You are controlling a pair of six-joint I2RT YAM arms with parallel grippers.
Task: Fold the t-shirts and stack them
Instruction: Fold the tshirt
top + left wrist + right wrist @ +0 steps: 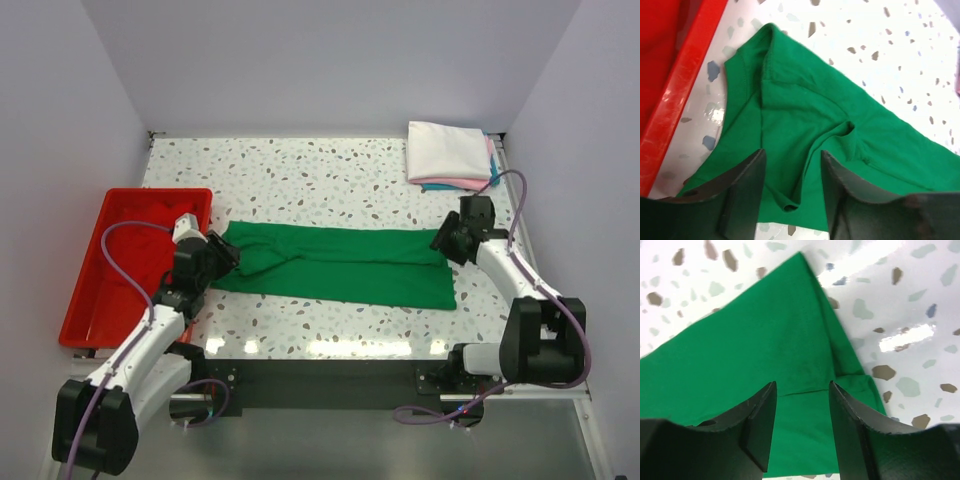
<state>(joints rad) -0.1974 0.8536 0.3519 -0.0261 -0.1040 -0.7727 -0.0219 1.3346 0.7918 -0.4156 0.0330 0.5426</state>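
Observation:
A bright green t-shirt (340, 265) lies folded lengthwise into a long strip across the middle of the table. My left gripper (222, 255) is open just above its left, collar end (790, 115), with wrinkled cloth below the fingers (747, 185). My right gripper (441, 240) is open over the shirt's right end (765, 350), nothing held. A stack of folded shirts (450, 155), white on top with pink and light blue beneath, lies at the back right corner.
A red plastic tray (125, 262) stands at the left, close beside my left gripper; its rim shows in the left wrist view (682, 95). White walls enclose the speckled table (300, 175) on three sides.

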